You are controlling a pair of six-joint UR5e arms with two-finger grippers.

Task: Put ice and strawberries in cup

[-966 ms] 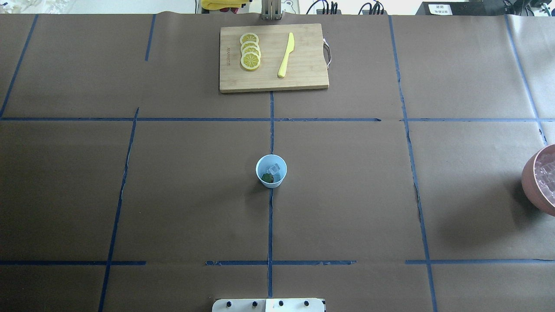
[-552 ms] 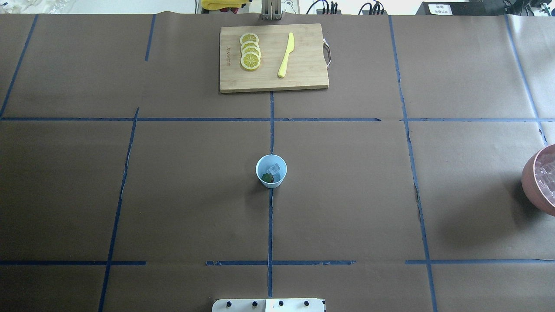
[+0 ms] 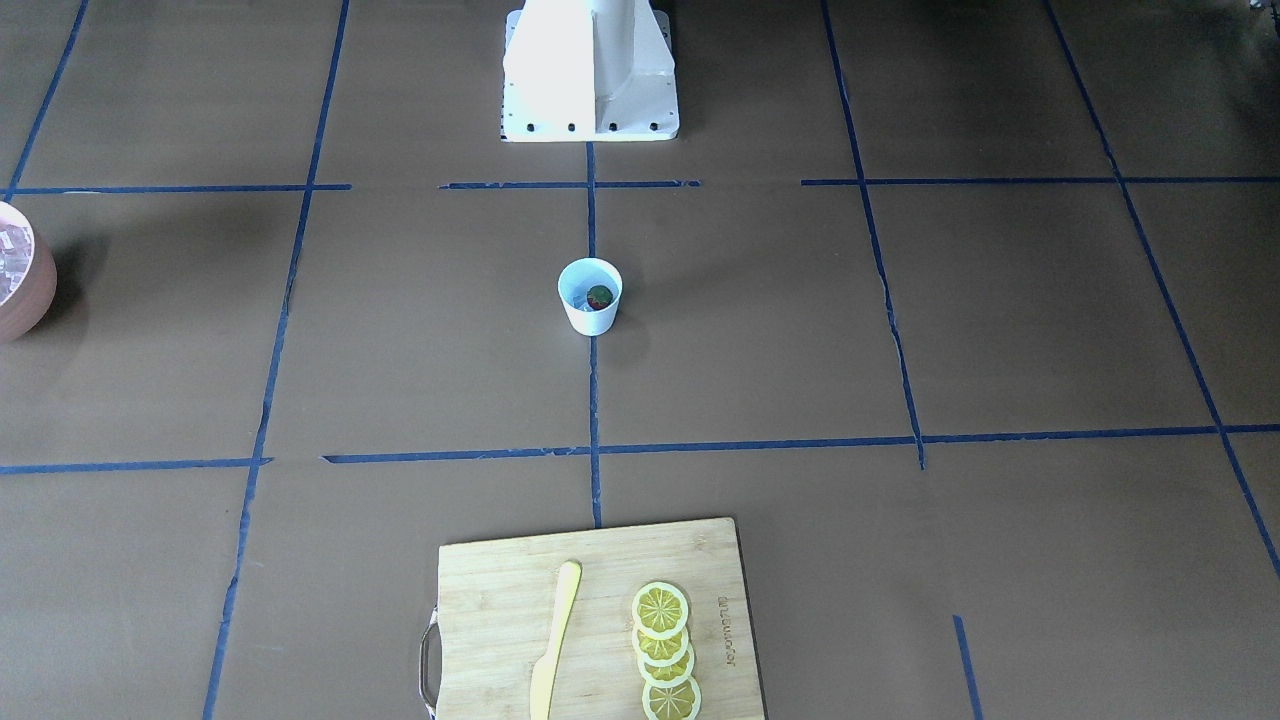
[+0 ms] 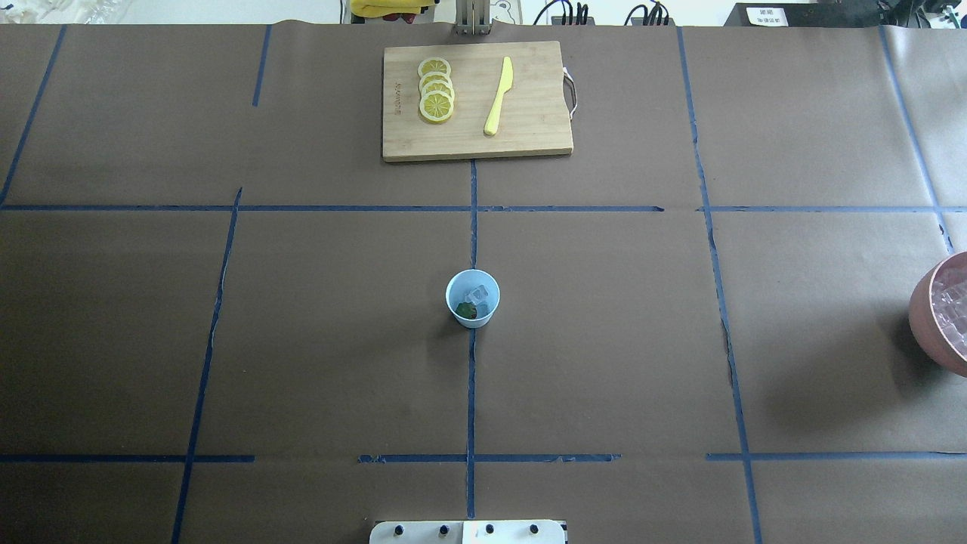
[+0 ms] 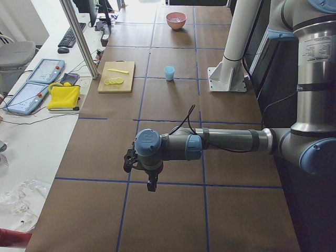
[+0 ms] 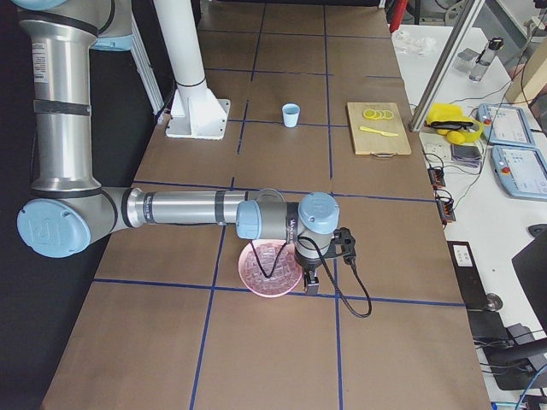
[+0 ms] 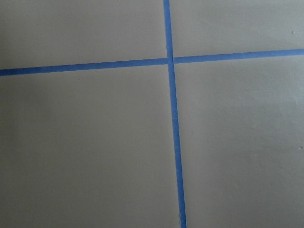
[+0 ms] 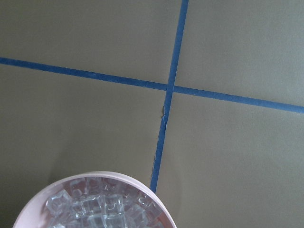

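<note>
— Brown tabletop (image 3: 900, 330), blue tape (image 3: 592, 420): from the front we see the cup (image 3: 589, 318) at centre, the strawberry (image 3: 600, 295) inside.
— Overhead, we make out ice (image 4: 478, 292) there too; the bowl (image 4: 923, 317) is cut off at the edge.
— Side views: left tool (image 5: 151, 185) and right tool (image 6: 310, 285) are small; we cannot tell their opening or any hold.

No vis. change vs. 1 s ago
</note>
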